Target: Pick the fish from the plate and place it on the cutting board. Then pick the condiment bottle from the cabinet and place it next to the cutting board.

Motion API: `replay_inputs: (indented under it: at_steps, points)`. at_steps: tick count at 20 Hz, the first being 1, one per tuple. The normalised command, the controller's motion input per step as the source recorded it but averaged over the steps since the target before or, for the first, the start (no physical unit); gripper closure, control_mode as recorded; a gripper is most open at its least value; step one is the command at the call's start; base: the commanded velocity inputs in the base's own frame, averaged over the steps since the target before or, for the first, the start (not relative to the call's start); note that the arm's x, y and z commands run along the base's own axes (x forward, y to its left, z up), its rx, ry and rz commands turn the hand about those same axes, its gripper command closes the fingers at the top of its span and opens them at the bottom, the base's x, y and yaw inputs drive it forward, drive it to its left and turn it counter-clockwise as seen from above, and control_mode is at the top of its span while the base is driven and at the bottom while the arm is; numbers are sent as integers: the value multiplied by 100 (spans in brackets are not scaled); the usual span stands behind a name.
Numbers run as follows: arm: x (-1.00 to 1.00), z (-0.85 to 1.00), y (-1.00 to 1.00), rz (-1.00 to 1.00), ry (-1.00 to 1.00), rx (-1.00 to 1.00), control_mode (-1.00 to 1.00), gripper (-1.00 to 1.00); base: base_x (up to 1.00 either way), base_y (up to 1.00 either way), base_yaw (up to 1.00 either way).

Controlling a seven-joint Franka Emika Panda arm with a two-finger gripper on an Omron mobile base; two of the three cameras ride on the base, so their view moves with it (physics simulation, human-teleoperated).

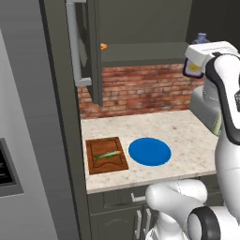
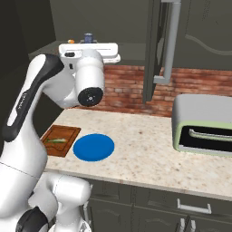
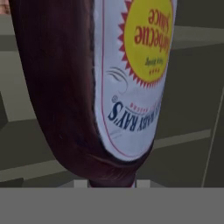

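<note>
Fish [image 1: 107, 155], slender and greenish-silver, already lies on the reddish-brown wooden cutting board [image 1: 106, 165] beside the bare round blue plate [image 1: 149, 151], so the pincer [image 2: 90, 46] sits up at the grey-green cabinet shelf [image 1: 140, 50], apparently clamped round the dark brown-purple, yellow-labelled condiment bottle [image 3: 78, 87], to carry it down to the speckled surface [image 1: 187, 136].

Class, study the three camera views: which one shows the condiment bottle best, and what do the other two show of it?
The hand view shows the condiment bottle best: its dark body and white-and-yellow label appear close up, the printing upside down. In the left base view only its cap and a yellow patch show beside the arm; in the right base view just the cap shows above the hand.
</note>
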Motion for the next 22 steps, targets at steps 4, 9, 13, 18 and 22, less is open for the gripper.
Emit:
replay_inputs:
  at_steps: [4,9,13,18,22]
  points:
    - [-47,-11,0,1,0,0,-100,100,0,0,0]
    - [-43,-33,0,2,0,0,-100,100,0,0,0]
    - [-39,-39,0,3,0,0,-100,100,0,0,0]
    - [-36,-36,0,3,0,0,-100,100,0,0,0]
    - [-36,-35,0,3,0,0,-100,100,0,0,0]
